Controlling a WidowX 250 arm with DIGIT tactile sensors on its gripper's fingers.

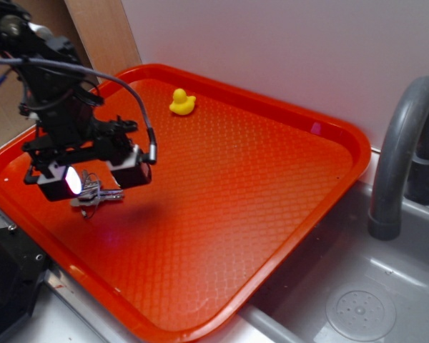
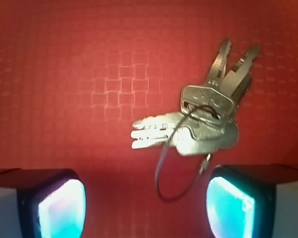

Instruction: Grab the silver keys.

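We find the gripper [image 1: 94, 179] poised over the left part of the red tray [image 1: 272, 214], its fingers [image 2: 59, 208] spread wide and holding nothing. In the wrist view the left finger pad sits at the lower left and the right pad at the lower right, with bare tray between them. We judge this wide setting deliberate: it leaves room to straddle the bunch before closing.

The silver keys [image 2: 203, 124] lie flat on the tray, ahead of the fingers and closer to the right finger than to the left. Their blades fan out in two groups, one pointing left across the gap, the other away from the fingers. The thin wire ring [image 2: 176, 173] loops back toward the fingers, ending near the right pad. In the exterior view the keys show just below and between the fingers; neither finger touches them.

Well beyond the fingers, near the far rim, stands the yellow toy duck [image 1: 182, 102], clear of the work. Further right, off the tray, are a grey sink [image 1: 357, 300] and its faucet [image 1: 404, 143].
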